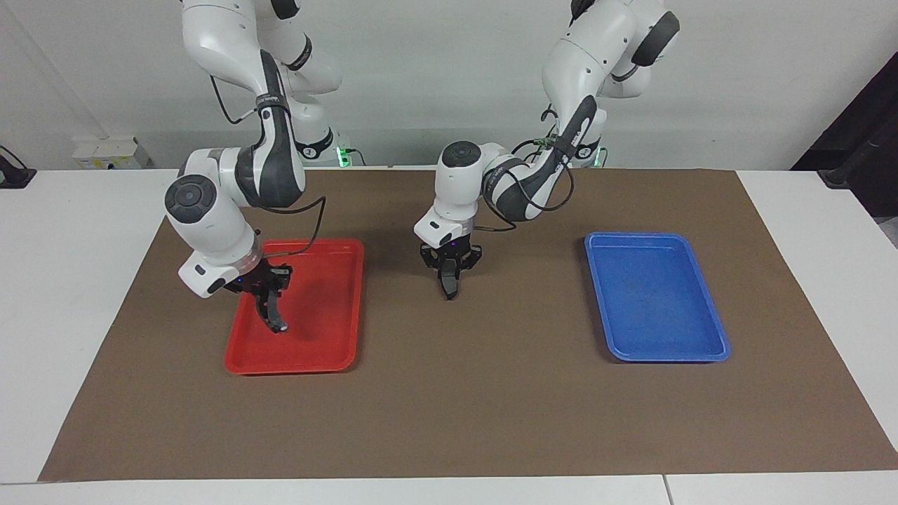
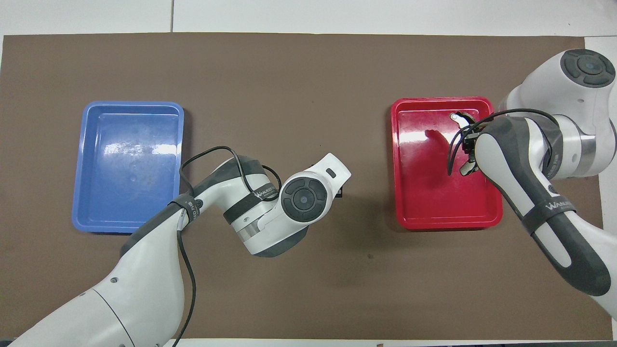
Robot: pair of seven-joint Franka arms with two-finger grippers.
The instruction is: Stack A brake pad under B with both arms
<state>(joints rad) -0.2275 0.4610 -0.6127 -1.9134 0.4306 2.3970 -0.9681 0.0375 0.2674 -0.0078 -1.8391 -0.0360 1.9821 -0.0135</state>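
Observation:
My right gripper [image 1: 269,293] is shut on B [image 1: 273,317], the long curved dark piece. B hangs downward over the red tray [image 1: 330,351], its tip low above the tray floor. In the overhead view B's lighter tip [image 2: 455,116] shows beside the right wrist over the red tray [image 2: 424,202]. My left gripper [image 1: 449,268] is shut on the A brake pad [image 1: 447,286], the short dark pad. It holds the pad hanging low over the brown mat, between the two trays and closer to the red one. In the overhead view the left wrist hides the pad.
An empty blue tray [image 1: 659,301] lies toward the left arm's end of the table and also shows in the overhead view [image 2: 125,144]. The brown mat [image 1: 491,393] covers the table's middle.

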